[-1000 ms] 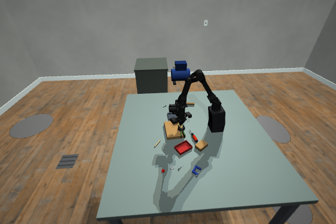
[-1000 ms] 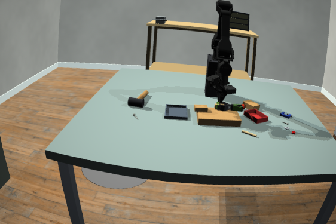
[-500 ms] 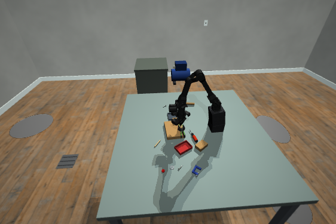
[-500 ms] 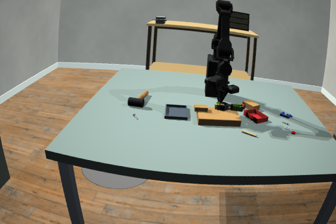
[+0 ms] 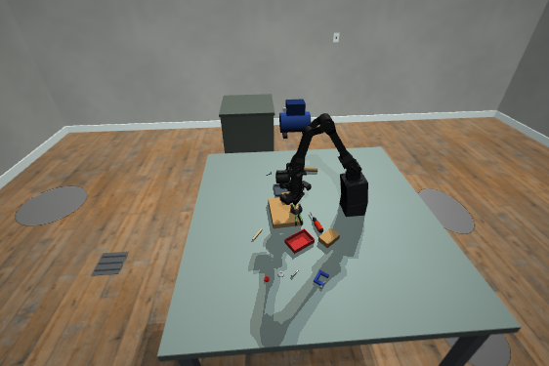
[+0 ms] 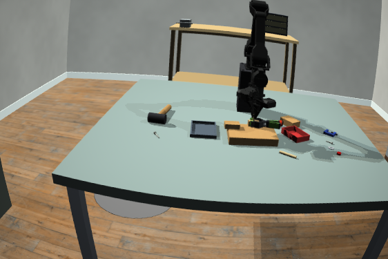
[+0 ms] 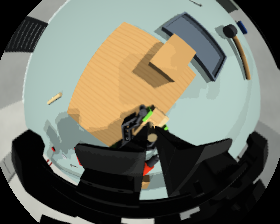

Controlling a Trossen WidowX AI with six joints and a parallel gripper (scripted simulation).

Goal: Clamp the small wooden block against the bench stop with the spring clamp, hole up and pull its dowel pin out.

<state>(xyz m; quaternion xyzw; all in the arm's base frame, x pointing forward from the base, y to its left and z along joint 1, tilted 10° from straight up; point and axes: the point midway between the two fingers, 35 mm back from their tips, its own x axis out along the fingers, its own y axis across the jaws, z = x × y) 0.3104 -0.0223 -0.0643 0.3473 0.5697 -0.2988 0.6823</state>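
The wooden board point(image 6: 253, 136) lies at the table's middle, with the raised bench stop point(image 6: 232, 124) at its far left corner. The board also shows in the wrist view point(image 7: 120, 79), with the stop point(image 7: 160, 66) beyond it. My gripper point(image 6: 254, 118) points straight down at the board's far edge and is at the small wooden block's dowel pin; the green and black spring clamp point(image 6: 266, 123) grips the block and shows beyond my fingers in the wrist view point(image 7: 143, 123). Another small wooden block point(image 6: 290, 121) lies on the table off the board, beside the red tray. I cannot see a pin in it.
A red tray point(image 6: 295, 134) sits right of the board and a dark tray point(image 6: 204, 129) left of it. A mallet point(image 6: 159, 115), a loose dowel point(image 6: 287, 154), a red-handled screwdriver point(image 5: 317, 223), a blue bracket point(image 6: 330, 132) and small hardware lie around.
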